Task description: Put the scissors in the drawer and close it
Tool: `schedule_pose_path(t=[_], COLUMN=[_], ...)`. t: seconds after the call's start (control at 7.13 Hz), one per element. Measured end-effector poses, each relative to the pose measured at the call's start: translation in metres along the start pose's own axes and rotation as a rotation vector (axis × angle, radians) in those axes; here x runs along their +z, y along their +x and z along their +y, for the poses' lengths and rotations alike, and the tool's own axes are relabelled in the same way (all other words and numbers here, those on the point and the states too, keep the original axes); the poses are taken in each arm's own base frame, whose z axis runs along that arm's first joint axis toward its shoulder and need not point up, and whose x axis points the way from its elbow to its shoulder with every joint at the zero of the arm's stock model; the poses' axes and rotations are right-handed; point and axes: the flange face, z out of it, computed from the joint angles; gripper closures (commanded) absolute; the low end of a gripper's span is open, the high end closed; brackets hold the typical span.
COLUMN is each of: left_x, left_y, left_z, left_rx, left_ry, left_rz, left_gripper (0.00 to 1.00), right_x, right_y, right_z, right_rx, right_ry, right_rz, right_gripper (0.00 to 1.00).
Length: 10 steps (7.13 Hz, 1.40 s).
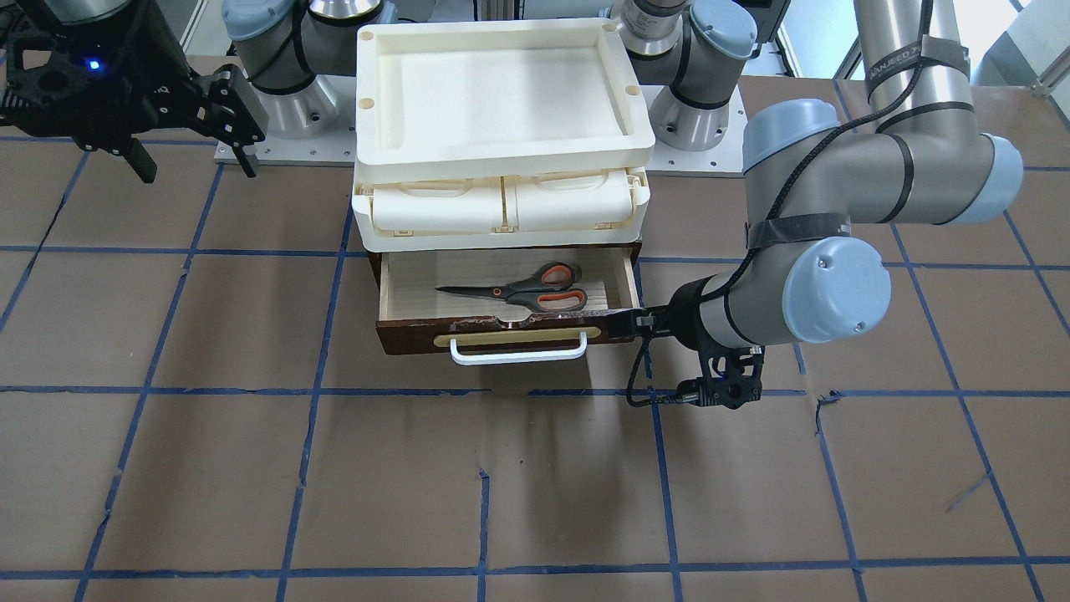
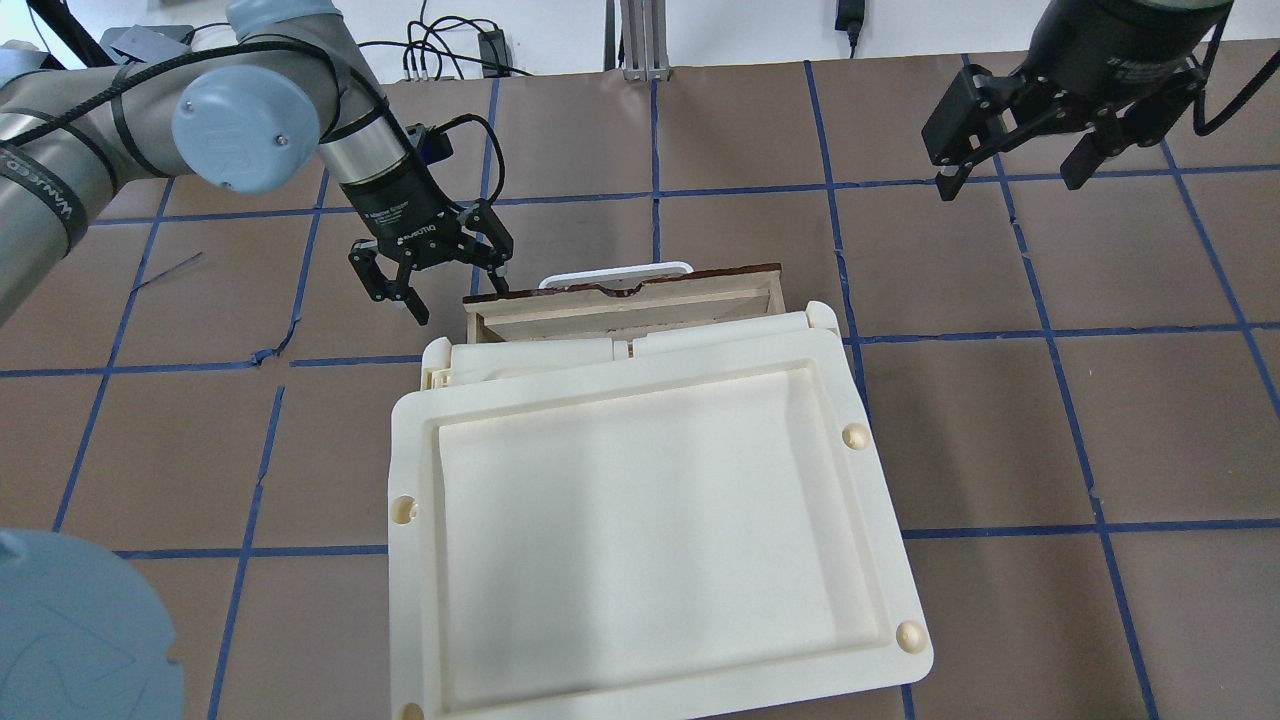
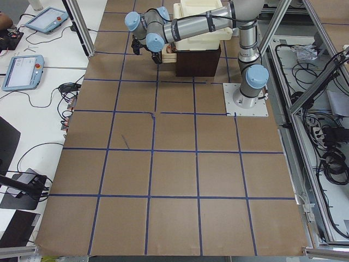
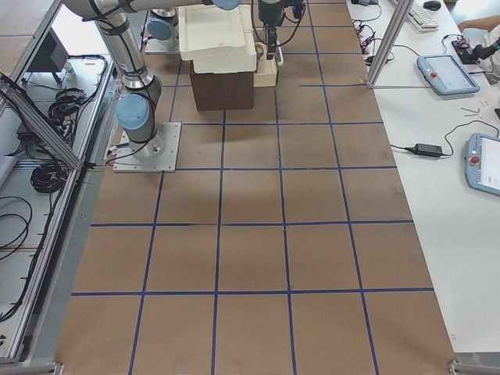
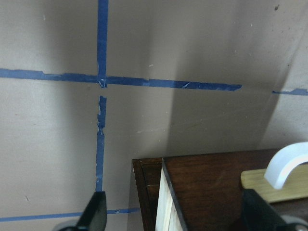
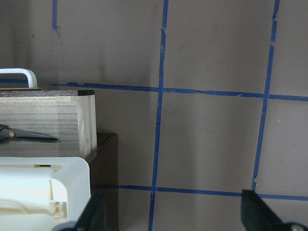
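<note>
The drawer point(image 1: 418, 336) is pulled out under the cream box, with its dark front, brass plate and white handle point(image 1: 517, 355) facing away from me. The orange-and-grey scissors point(image 1: 522, 291) lie flat inside on the pale wood; a blade tip shows in the right wrist view point(image 6: 29, 135). My left gripper point(image 2: 455, 295) is open at the drawer front's end corner point(image 5: 149, 173), one finger point(image 5: 94, 214) over the table and the other point(image 5: 262, 211) over the dark front. My right gripper point(image 2: 1010, 178) is open and empty, held high and well off to the drawer's other side.
The cream tray-topped box point(image 2: 650, 500) sits on the drawer cabinet and hides most of the drawer from overhead. The table is brown paper with a grid of blue tape lines point(image 1: 485, 535). Both arm bases point(image 1: 292, 109) stand behind the box.
</note>
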Motion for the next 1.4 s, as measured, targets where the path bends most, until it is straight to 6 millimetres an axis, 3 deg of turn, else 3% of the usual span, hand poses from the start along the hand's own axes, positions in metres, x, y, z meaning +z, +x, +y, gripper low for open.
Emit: schedule_pose_path(t=[1.4], left_x=[0.016], left_y=[-0.005], left_z=[0.025], left_rx=[-0.109], left_ry=[-0.114], left_rz=[-0.002], left_gripper=[0.0], right_x=[0.006], right_y=[0.0], right_z=[0.002], right_rx=[0.0], right_ry=[-0.012], right_rz=[0.0], right_gripper=[0.0])
